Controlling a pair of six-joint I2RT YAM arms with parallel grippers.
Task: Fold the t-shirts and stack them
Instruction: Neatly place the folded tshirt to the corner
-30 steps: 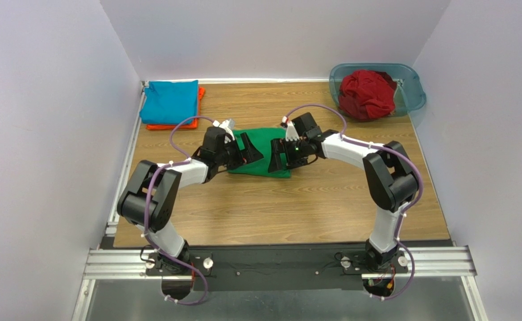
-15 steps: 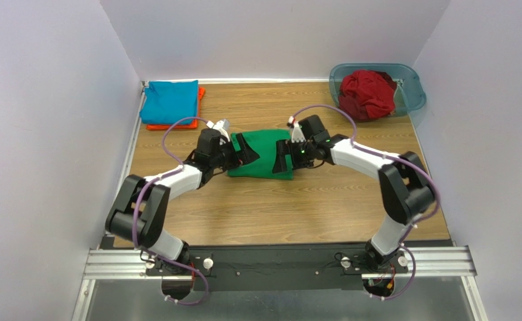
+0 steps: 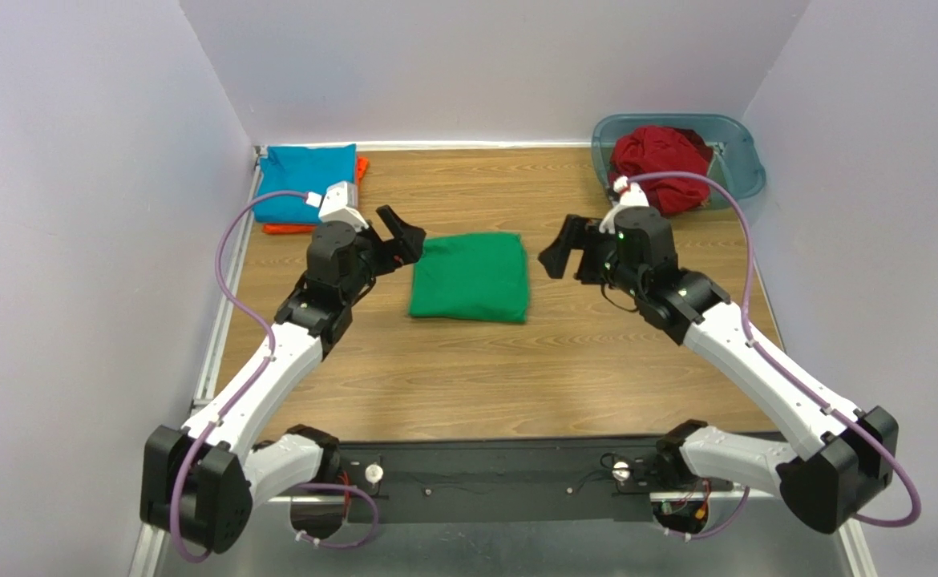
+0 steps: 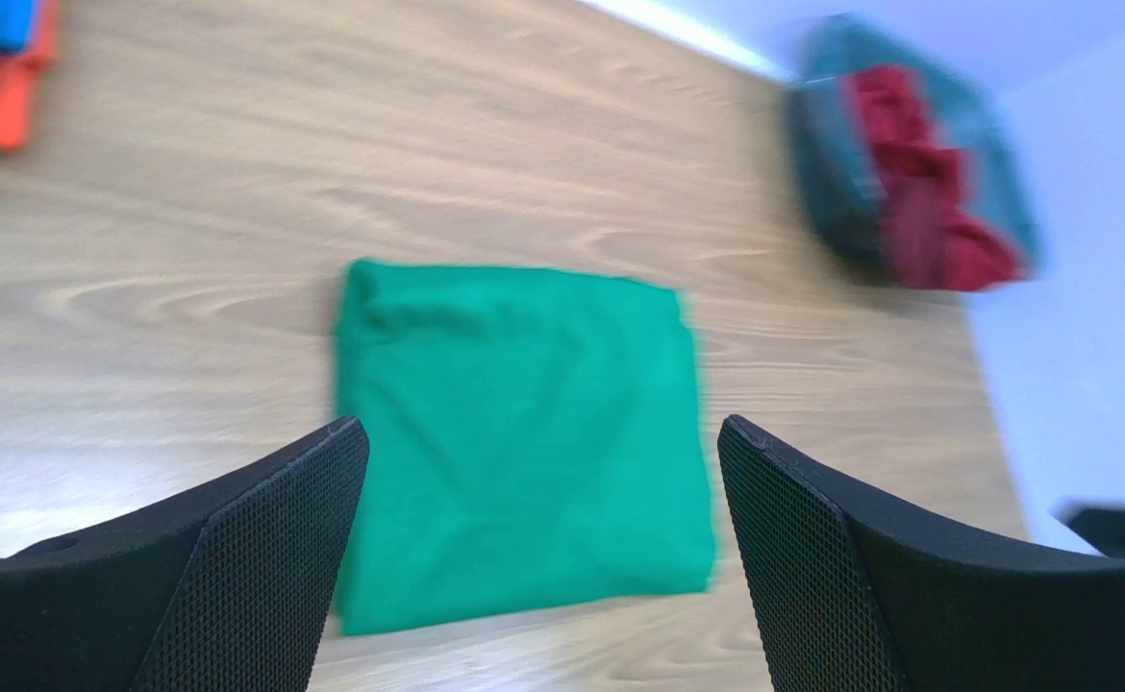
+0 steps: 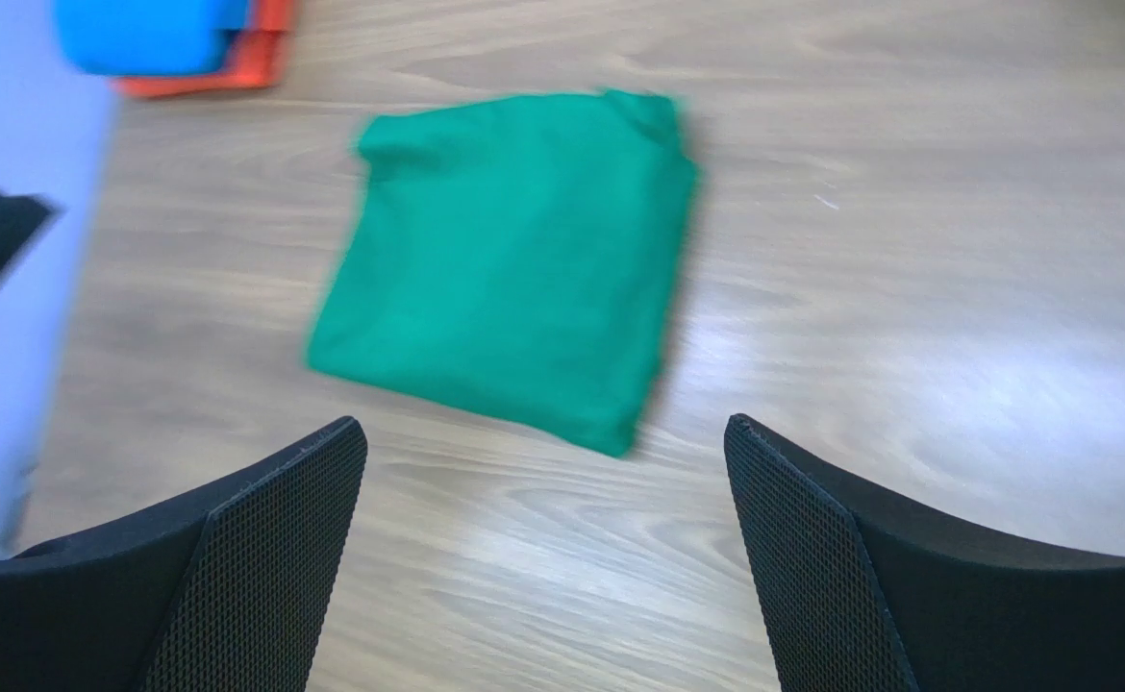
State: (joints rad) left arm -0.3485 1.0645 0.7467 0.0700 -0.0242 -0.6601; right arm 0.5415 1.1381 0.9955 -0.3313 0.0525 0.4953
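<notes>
Wooden surface (image 3: 498, 373), walled enclosure. Item 1: green t-shirt (image 3: 470, 277), folded square, laid mid-surface between left fingers (image 4: 236, 562) and right fingers (image 5: 872, 577), both spread wide, empty. Judged light, limp, non-slip; best pinched at 2 folded-edge corners.

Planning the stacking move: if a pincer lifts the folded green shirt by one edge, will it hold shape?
Probably not: the green shirt is soft folded cloth, likely to droop and unfold. Flat and thin, it looks light; pushed, it may bunch on the table.
</notes>
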